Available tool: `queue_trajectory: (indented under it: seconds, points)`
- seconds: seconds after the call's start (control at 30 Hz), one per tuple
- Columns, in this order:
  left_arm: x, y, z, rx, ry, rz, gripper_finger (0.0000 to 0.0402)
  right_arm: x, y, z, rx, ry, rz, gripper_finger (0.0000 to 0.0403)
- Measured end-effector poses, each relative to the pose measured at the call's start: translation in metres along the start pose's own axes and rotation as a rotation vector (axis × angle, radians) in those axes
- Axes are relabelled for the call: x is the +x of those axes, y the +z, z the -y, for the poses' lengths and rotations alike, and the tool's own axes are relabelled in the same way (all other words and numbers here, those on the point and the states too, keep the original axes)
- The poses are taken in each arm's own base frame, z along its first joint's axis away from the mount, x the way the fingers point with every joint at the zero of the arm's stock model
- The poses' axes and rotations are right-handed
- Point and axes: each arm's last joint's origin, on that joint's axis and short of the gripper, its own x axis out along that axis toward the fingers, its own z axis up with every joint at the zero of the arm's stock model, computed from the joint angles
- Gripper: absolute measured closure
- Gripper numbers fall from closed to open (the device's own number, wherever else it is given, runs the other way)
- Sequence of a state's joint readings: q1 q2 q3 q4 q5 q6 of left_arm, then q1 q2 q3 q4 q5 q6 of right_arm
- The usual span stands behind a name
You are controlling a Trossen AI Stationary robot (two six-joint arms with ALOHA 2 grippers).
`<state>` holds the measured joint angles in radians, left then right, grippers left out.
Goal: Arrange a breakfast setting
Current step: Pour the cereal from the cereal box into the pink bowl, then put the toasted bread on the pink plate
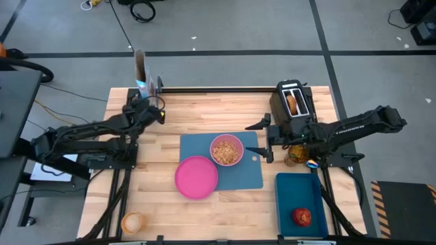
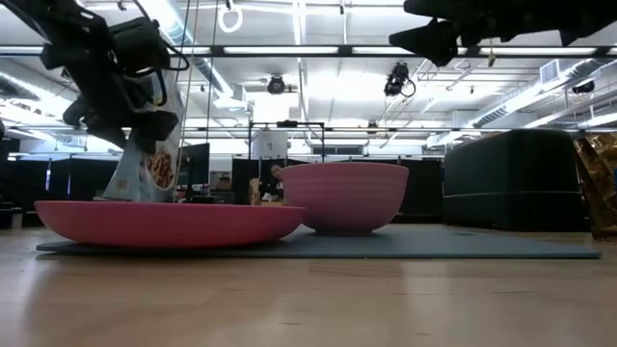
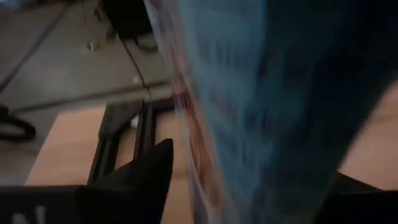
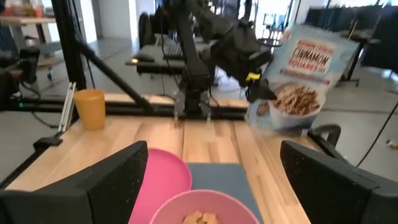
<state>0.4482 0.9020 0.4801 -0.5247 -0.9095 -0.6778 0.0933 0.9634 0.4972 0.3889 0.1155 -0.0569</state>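
Observation:
My left gripper (image 1: 147,103) is at the table's far left, opening on a blue cereal bag (image 4: 305,71), which also shows in the low view (image 2: 147,164). My right gripper (image 1: 263,139) is open and empty, raised beside the pink bowl (image 1: 226,150). The bowl holds cereal and stands on the blue mat (image 1: 238,178). The pink plate (image 1: 197,177) lies on the mat's near left corner. The amber cup (image 1: 131,221) stands at the near left corner. The red apple (image 1: 302,216) lies in the dark blue tray (image 1: 298,194). A bagel (image 1: 292,102) sticks up from the toaster. The spoon is out of view. My left gripper is opening its two fingers at the bag's near side edge, low down (image 4: 260,102). The fingers come slanting down from the table's left side. The bag stands tilted and reaches past the table's far edge. Whether its bottom touches the table, I cannot tell.
The black toaster (image 1: 294,107) stands at the far right, close behind my right arm. A small brown object (image 1: 296,156) lies under that arm. A black rail (image 1: 218,88) runs along the table's far edge. Bare wood lies between the mat and the far edge.

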Motion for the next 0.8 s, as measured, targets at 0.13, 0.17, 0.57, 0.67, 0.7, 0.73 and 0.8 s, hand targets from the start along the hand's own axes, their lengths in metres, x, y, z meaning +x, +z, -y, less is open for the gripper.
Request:
queue_trajectory:
  seconds: [0.13, 0.17, 0.57, 0.67, 0.7, 0.73, 0.8]
  points:
    - [-0.003, -0.001, -0.005, 0.018, -0.023, -0.134, 0.0125, 0.000, 0.001, 0.000, 0.000, 0.007, -0.020, 0.0029]
    - [-0.004, -0.002, -0.007, 0.027, -0.026, -0.163, 0.0122, 0.000, 0.001, 0.000, 0.000, 0.006, -0.019, 0.0029]
    - [-0.015, -0.016, -0.010, 0.013, -0.095, -0.396, 0.0115, 0.000, 0.002, 0.000, -0.003, 0.006, -0.015, 0.0029]
    - [-0.020, -0.020, -0.008, 0.017, -0.114, -0.410, 0.0115, 0.000, 0.002, 0.000, -0.005, 0.006, -0.015, 0.0029]
    - [-0.023, -0.022, -0.007, 0.015, -0.124, -0.410, 0.0115, 0.000, 0.002, 0.000, -0.005, 0.006, -0.015, 0.0029]
    - [-0.025, -0.023, -0.006, 0.014, -0.137, -0.408, 0.0115, 0.000, 0.002, 0.000, -0.006, 0.006, -0.014, 0.0029]
    - [-0.030, -0.025, -0.003, 0.003, -0.156, -0.394, 0.0115, 0.000, 0.002, 0.000, -0.007, 0.006, -0.014, 0.0030]
